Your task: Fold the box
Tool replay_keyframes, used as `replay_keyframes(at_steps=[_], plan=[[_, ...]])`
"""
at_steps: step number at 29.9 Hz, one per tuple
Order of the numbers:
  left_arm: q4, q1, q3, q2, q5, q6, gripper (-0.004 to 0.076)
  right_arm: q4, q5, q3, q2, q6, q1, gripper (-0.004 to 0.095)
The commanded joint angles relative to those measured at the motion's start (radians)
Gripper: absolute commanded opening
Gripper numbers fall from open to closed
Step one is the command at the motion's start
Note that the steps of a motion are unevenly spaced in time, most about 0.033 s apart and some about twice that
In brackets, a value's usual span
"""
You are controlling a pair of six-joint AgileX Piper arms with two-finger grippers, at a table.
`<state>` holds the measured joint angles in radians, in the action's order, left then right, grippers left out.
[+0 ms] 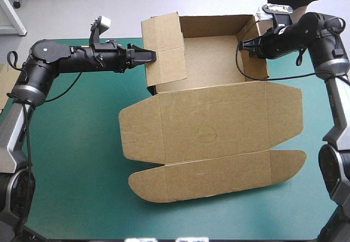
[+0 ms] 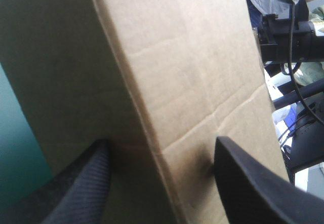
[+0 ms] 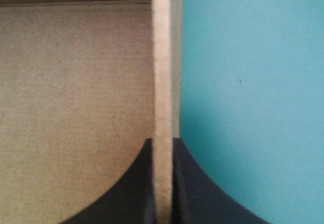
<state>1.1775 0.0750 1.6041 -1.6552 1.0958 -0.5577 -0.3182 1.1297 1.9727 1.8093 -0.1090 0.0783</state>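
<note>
Box of brown cut board [image 1: 210,121] lies on the far half of the teal-green desk [image 1: 76,160], tray walls raised, lid flat toward the near edge; left end effector [image 1: 152,56] stands wide astride the leaning left wall flap [image 1: 164,50]; right end effector [image 1: 242,45] is pinched on the right wall [image 1: 257,67]; my judgement: steady the right wall, tip the flap inward along its crease, then tuck; bare cover lies leftward and near, the far edge close.

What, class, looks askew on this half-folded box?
On the box, the left wall leans, twisted out of line and untucked; the right wall stands straight, pinched in the right gripper. The left gripper is at the leaning wall.
</note>
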Motion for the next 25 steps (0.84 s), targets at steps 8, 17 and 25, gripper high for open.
replay_keyframes(at_steps=[8, 17, 25], plan=[[-0.156, 0.035, 0.122, 0.017, -0.026, 0.141, 0.0438, 0.006, -0.035, 0.026, -0.049, 0.056, 0.012, -0.0007], [-0.193, 0.047, 0.141, -0.012, -0.03, 0.192, 0.0438, 0.042, -0.035, 0.026, -0.036, 0.109, 0.067, -0.0001], [-0.323, 0.095, 0.203, -0.048, -0.026, 0.275, 0.0431, 0.044, -0.02, 0.026, -0.013, 0.129, 0.09, -0.0001]])
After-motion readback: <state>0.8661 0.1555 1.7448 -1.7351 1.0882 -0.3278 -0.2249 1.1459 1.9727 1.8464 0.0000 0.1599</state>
